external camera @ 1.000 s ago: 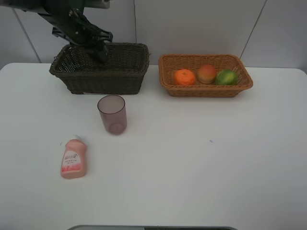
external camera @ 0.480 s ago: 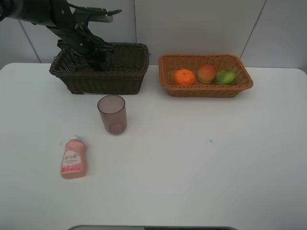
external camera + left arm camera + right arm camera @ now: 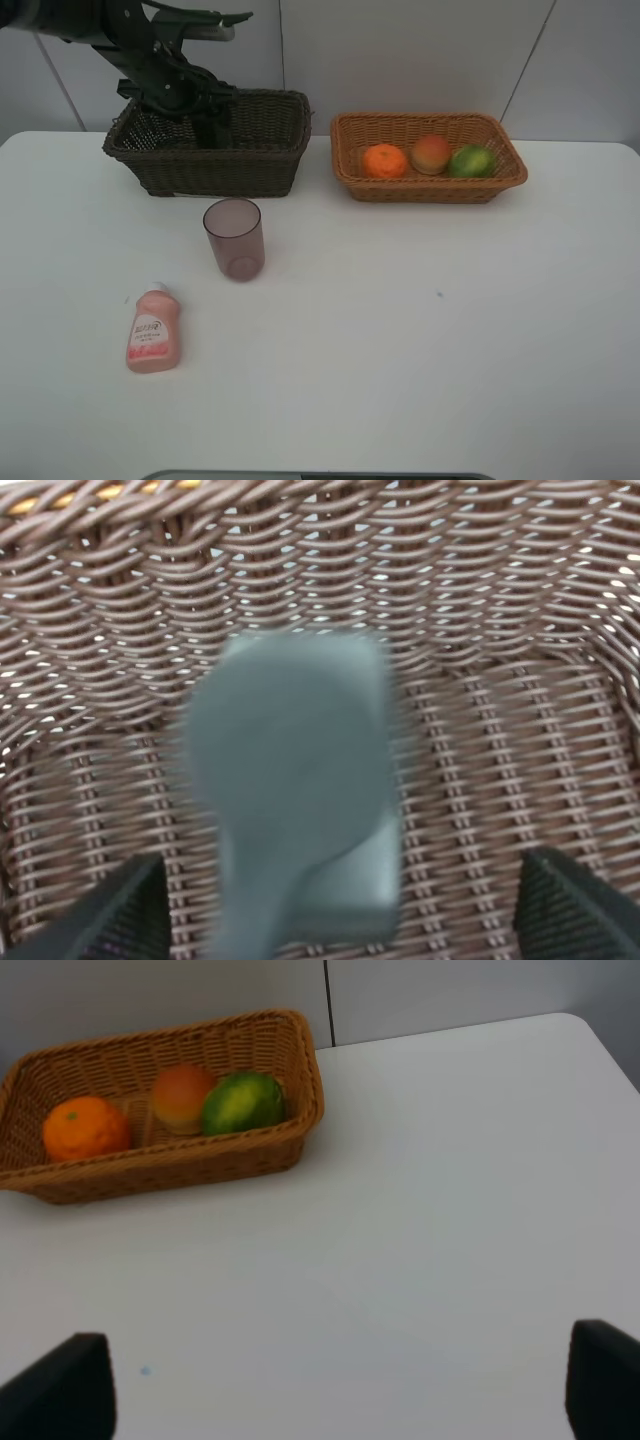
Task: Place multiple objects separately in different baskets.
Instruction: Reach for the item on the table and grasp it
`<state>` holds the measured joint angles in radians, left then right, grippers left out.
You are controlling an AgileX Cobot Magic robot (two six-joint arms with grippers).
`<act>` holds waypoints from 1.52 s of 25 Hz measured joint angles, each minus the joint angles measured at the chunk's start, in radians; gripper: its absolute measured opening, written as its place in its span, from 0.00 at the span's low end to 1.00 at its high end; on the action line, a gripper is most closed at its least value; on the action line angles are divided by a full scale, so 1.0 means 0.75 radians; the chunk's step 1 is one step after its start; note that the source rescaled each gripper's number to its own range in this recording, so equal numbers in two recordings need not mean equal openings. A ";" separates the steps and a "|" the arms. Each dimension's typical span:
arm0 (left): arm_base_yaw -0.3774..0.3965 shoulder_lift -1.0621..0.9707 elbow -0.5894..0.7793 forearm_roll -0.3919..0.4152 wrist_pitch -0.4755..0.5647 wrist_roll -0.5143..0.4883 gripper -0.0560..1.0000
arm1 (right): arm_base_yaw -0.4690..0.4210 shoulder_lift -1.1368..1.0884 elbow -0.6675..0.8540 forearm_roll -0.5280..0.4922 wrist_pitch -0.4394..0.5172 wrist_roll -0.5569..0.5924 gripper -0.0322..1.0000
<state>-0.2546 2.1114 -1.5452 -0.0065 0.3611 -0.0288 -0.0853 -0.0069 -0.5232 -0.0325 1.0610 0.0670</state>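
My left gripper (image 3: 211, 118) reaches down into the deep dark brown basket (image 3: 250, 160) at the back left. In the left wrist view its fingers (image 3: 110, 915) stand wide apart, and a blurred dark angular bottle (image 3: 295, 780) lies between them against the woven basket wall (image 3: 480, 630). The orange (image 3: 385, 160), the peach-like fruit (image 3: 431, 153) and the green-yellow mango (image 3: 471, 160) sit in the orange-tan basket (image 3: 345, 170). The mauve tumbler (image 3: 234, 238) stands upright on the table. The pink squeeze bottle (image 3: 153, 331) lies on its side. My right gripper (image 3: 330, 1385) is open and empty above bare table, out of the exterior view.
The white table (image 3: 420, 340) runs wide in front of both baskets. A grey panelled wall (image 3: 420, 50) stands right behind them. The right wrist view shows the tan basket (image 3: 300, 1110) with the three fruits and the table's far right corner.
My left arm has swung and dipped its gripper deeper into the dark basket. The tumbler, pink bottle and fruits have not moved.
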 joint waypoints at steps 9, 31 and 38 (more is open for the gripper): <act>-0.049 -0.202 0.000 -0.001 0.241 0.000 0.91 | 0.000 0.000 0.000 0.000 0.000 0.000 1.00; -0.254 -0.564 0.509 0.023 0.463 0.075 0.98 | 0.000 0.000 0.000 0.000 0.000 0.000 1.00; -0.269 -0.528 0.553 0.024 0.470 0.089 0.98 | 0.000 0.000 0.000 0.000 0.000 0.000 1.00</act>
<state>-0.4566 1.7156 -1.1303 0.0115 0.7138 0.0382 -0.0853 -0.0069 -0.5232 -0.0325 1.0610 0.0670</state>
